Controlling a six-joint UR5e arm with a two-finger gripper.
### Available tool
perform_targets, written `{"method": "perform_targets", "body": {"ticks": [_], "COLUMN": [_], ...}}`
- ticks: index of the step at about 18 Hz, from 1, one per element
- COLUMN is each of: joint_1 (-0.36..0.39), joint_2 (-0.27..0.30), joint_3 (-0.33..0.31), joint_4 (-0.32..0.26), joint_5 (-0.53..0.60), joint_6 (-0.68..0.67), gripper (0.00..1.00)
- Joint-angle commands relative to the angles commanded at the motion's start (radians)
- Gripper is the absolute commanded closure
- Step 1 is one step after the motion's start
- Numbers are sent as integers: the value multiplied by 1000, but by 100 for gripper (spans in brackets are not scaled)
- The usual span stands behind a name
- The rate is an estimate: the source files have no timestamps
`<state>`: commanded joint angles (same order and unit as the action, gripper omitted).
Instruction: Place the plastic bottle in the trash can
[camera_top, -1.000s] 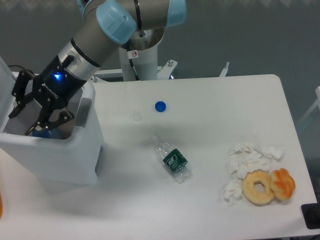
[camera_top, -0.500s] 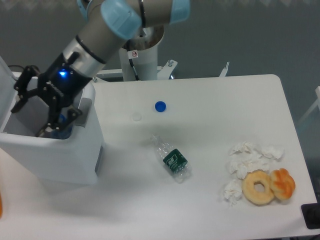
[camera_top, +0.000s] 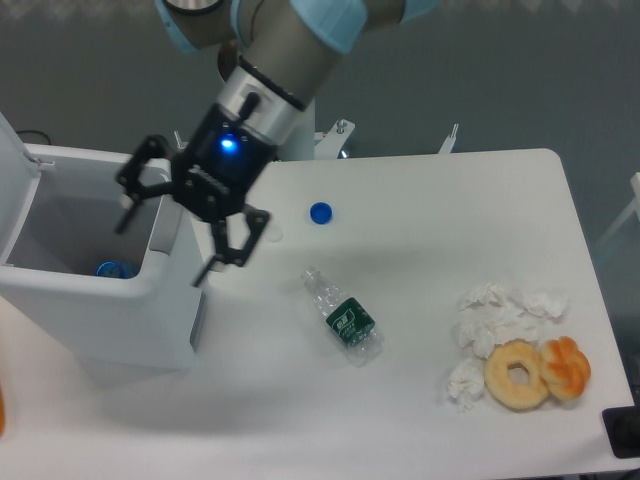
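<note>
The plastic bottle (camera_top: 110, 268) lies inside the trash can (camera_top: 100, 315); only its blue part shows above the front wall, at the bottom of the bin. The can stands at the table's left edge with its white lid (camera_top: 14, 150) swung up. My gripper (camera_top: 160, 255) hangs open over the can's right wall, nothing between its black fingers, well apart from the bottle.
A smaller clear bottle with a dark green label (camera_top: 345, 320) lies mid-table. A blue cap (camera_top: 320, 212) and a small white disc (camera_top: 273, 234) sit behind it. Crumpled tissues (camera_top: 500, 318), a donut (camera_top: 517, 375) and a pastry (camera_top: 567, 365) lie at the front right.
The gripper has risen out of the trash can and swung right, to over the can's right wall. The bottle stays behind in the bin, free of the fingers.
</note>
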<state>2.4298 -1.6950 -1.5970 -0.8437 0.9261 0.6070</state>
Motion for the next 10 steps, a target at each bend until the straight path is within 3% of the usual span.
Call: {"method": "perform_targets", "body": {"ticks": [10], "joint_1": [-3], "joint_2": [-40], "joint_3": [5], "joint_4": [-3], "joint_5": [295], "joint_6": [356], "gripper": [0]}}
